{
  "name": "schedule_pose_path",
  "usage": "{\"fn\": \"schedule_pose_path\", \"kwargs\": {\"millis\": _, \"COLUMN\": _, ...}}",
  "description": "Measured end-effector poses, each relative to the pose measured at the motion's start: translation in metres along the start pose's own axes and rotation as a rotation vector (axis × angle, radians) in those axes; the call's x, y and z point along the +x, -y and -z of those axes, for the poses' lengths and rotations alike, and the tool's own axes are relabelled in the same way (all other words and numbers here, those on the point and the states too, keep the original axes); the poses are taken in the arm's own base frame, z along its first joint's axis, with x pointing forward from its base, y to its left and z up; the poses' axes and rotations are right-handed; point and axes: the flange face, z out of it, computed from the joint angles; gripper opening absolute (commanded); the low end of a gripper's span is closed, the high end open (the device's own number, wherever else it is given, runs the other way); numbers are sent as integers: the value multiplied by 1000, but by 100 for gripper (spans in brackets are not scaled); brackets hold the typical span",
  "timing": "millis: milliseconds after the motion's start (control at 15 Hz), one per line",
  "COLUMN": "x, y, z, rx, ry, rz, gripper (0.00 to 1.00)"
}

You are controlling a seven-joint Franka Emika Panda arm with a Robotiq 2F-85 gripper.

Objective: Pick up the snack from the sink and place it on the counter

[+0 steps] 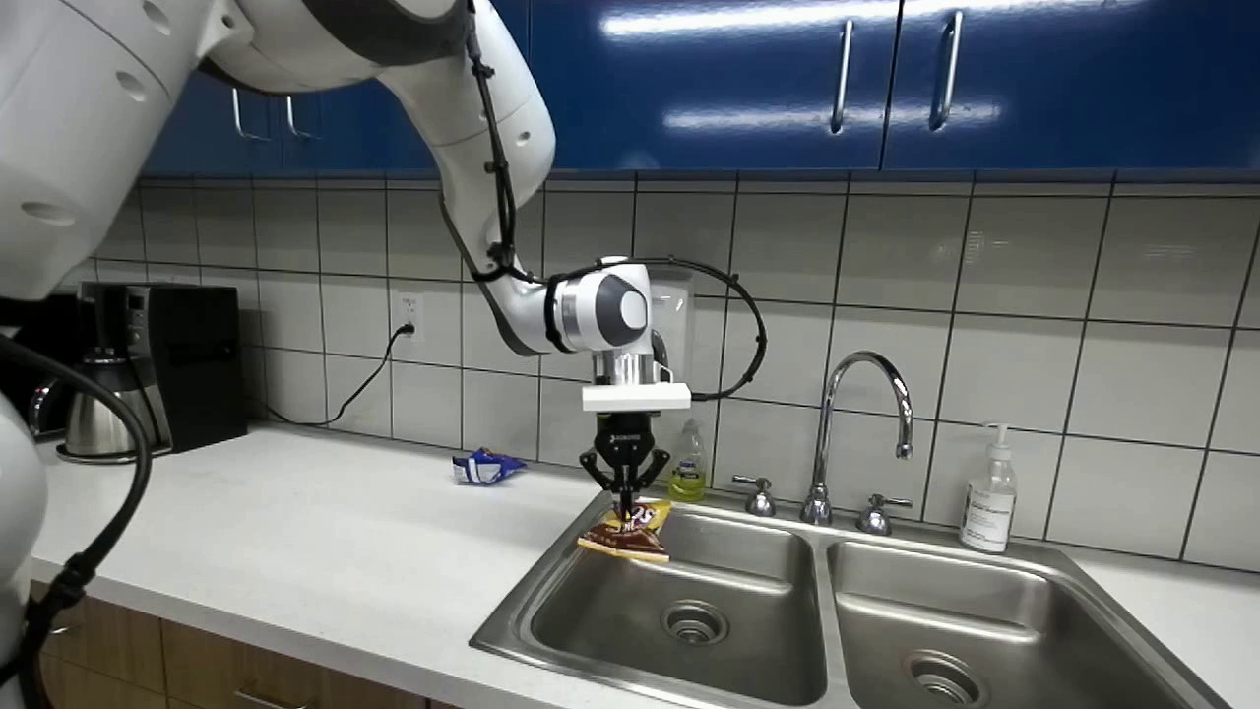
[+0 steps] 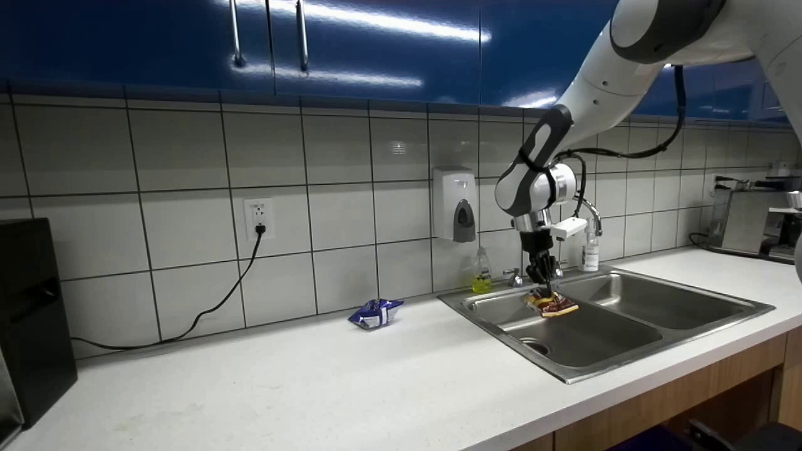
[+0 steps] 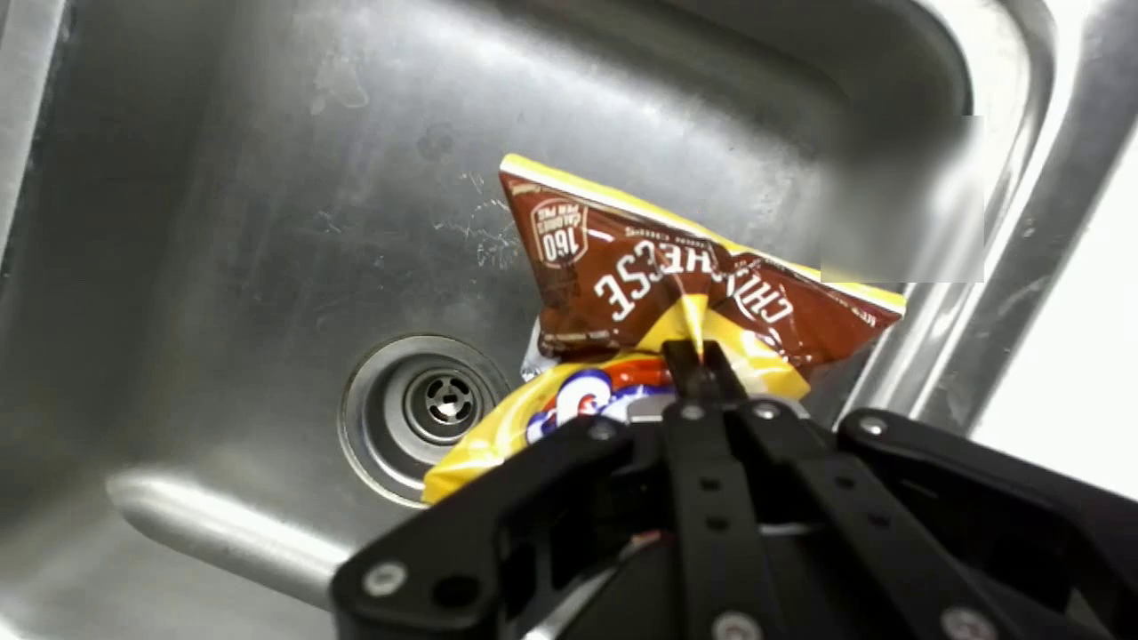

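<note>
Backing everything you see is a pale tiled wall [image 2: 338,150], with your long smooth white bench [image 1: 295,551] running along its foot and glossy blue cabinets [image 1: 709,98] mounted above. Your jointed white arm [image 1: 443,118] reaches over the bench, its wrist end turned downward. Next in size you have the double-basin stainless steel sink [image 1: 504,628] set into the bench, then a boxy black appliance [image 1: 197,364] standing on the bench in both exterior views, well apart from the sink. Behind the basins rises a curved chrome faucet [image 1: 823,443]. In an exterior view you can see a white-and-grey dispenser [image 2: 452,194] fixed to the wall; lower down, at the sink's back edge, stand a clear bottle of yellow-green liquid [image 1: 688,477] and, past the faucet, a clear pump bottle with a white label [image 1: 988,507].

Your black two-fingered gripper [image 3: 701,357] points down with its fingertips almost together, pinching a yellow fold at the middle of the crinkly yellow-and-brown snack packet [image 3: 658,289]. You have that packet clear of the basin floor, over the basin nearer the black appliance; whether one edge brushes the steel side, you cannot tell. Lying on the bench near the wall, between appliance and sink, is a crumpled shiny blue packet [image 1: 487,467]. In the wrist view, your snack's yellow end hides part of the round steel drain [image 3: 447,397].
</note>
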Motion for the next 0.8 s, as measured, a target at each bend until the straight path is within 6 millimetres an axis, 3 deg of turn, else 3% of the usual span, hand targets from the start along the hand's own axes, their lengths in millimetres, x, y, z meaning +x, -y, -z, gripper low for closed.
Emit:
{"fn": "schedule_pose_path", "kwargs": {"millis": 200, "x": -9, "y": 29, "z": 33, "rx": 0, "ry": 5, "rz": -25, "gripper": 0}}
{"fn": "schedule_pose_path", "kwargs": {"millis": 333, "x": -9, "y": 56, "z": 44, "rx": 1, "ry": 8, "rz": -20, "gripper": 0}}
{"fn": "schedule_pose_path", "kwargs": {"millis": 533, "x": -1, "y": 108, "z": 43, "rx": 7, "ry": 24, "rz": 15, "gripper": 0}}
{"fn": "schedule_pose_path", "kwargs": {"millis": 800, "x": 18, "y": 189, "z": 25, "rx": 13, "ry": 63, "rz": 71, "gripper": 0}}
